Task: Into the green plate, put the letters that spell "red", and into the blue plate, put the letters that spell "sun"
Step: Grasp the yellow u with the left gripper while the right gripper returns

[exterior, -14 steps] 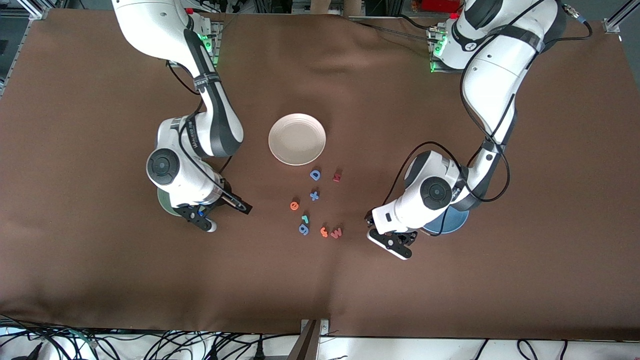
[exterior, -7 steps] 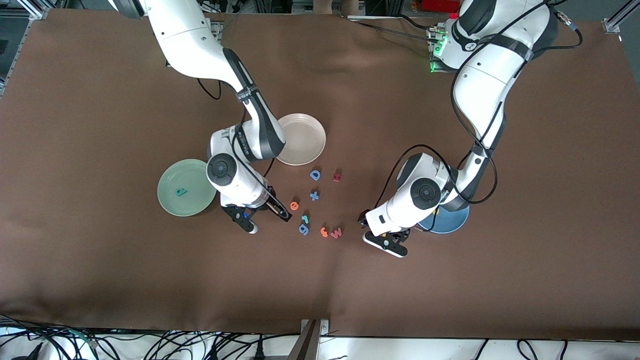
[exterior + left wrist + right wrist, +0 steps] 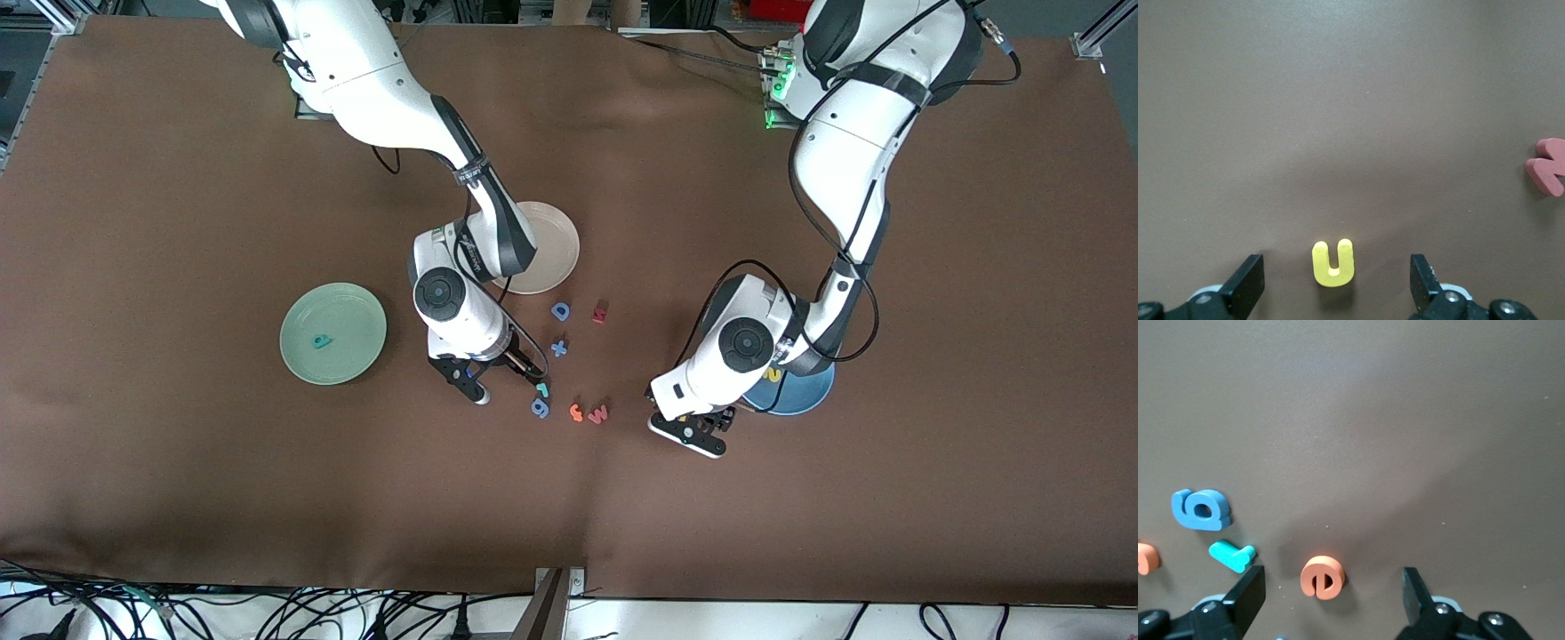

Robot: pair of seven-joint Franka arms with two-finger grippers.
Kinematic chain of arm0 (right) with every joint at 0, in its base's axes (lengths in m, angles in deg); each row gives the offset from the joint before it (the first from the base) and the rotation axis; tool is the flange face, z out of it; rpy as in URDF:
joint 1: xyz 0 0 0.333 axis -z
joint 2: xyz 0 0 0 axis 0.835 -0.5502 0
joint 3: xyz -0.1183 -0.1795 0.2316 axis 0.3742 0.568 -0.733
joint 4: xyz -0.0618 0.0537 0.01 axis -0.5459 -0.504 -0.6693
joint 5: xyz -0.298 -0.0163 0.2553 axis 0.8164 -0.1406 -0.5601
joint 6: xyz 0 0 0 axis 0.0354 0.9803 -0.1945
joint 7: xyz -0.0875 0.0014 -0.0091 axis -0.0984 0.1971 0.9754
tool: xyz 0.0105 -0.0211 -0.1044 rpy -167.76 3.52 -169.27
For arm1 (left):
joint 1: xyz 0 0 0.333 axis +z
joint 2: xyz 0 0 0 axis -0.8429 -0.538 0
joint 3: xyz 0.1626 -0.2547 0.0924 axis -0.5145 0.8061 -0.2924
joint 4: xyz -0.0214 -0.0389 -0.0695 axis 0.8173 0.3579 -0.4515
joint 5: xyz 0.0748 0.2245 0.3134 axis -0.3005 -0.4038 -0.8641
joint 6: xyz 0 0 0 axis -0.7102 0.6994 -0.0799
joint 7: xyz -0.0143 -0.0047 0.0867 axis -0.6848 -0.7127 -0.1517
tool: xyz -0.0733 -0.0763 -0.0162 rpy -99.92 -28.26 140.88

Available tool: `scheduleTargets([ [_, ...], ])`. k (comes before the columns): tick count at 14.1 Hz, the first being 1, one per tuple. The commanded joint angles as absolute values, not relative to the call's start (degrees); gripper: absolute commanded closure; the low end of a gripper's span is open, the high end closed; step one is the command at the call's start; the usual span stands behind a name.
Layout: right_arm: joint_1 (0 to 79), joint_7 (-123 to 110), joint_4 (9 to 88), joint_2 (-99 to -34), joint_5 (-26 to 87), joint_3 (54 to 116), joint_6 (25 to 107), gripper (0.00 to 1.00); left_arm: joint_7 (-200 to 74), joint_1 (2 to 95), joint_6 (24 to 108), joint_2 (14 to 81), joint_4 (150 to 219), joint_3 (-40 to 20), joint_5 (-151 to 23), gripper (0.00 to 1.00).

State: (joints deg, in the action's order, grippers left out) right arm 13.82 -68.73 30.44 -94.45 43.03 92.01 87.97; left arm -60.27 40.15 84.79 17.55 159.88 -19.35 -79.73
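Front view showed the brown table (image 3: 178, 489) with both arms reaching in from their bases toward the letters at its middle. Three plates followed in size: the green plate (image 3: 307, 356) lay toward the right arm's end of the table and carried the teal "d" (image 3: 323, 340); the blue plate (image 3: 805, 396) lay toward the left arm's end, largely covered by the left arm, with a yellow letter (image 3: 773, 375) visible near its middle; the cream-white plate (image 3: 556, 249) lay farther from the front camera than the loose letters, partly covered by the right arm. The right gripper (image 3: 498, 369) stood low over the table with its fingers (image 3: 1248, 593) spread apart and holding nothing; in the right wrist view the orange "e" (image 3: 1321, 577) lay on the cloth between them, with the teal "r" (image 3: 1231, 555) just beside and a blue "g" (image 3: 1199, 509) near it. The left gripper (image 3: 693, 425) was likewise open and empty, low over the table just beside the blue plate; in the left wrist view a yellow letter "u" or "n" (image 3: 1333, 263) lay on the cloth between its fingers (image 3: 1248, 283), with the red "w" (image 3: 1546, 175) well apart. Smaller items on the table were the blue capital D (image 3: 560, 311), a blue cross-shaped piece (image 3: 558, 348), a dark red piece (image 3: 600, 312) and the orange "f" (image 3: 576, 412), which lay just beside the red "w".
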Motion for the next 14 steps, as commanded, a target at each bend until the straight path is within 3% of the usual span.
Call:
scheduleTargets([
  [1, 13.29, -69.57, 29.23, -95.51, 45.06, 92.37, 87.72, 0.12, -60.35, 39.52, 83.93, 16.84, 158.26, -20.35, -79.57, 0.19],
  [2, 13.20, -69.66, 29.49, -95.68, 45.06, 92.37, 87.80, 0.12, -60.35, 39.43, 83.93, 16.75, 158.35, -20.44, -79.49, 0.42],
  [3, 13.20, -69.66, 29.49, -95.77, 45.06, 92.37, 87.80, 0.12, -60.35, 39.43, 83.93, 16.75, 158.26, -20.35, -79.49, 0.58],
  [6, 13.20, -69.57, 29.49, -95.95, 45.14, 92.37, 87.89, 0.20, -60.35, 39.52, 83.93, 16.93, 158.26, -20.35, -79.49, 0.72],
  [8, 13.20, -69.48, 29.49, -95.95, 45.14, 92.37, 87.89, 0.35, -60.35, 39.70, 83.93, 17.10, 158.35, -20.35, -79.49, 0.88],
  [11, 13.20, -69.22, 29.49, -95.95, 46.10, 92.37, 87.89, 0.58, -60.35, 40.05, 82.18, 17.98, 158.09, -20.35, -79.49, 0.94],
  [14, 13.29, -69.13, 29.49, -96.04, 46.37, 92.28, 87.80, 0.96, -60.26, 40.40, 74.11, 22.10, 157.65, -20.35, -79.49, 0.93],
])
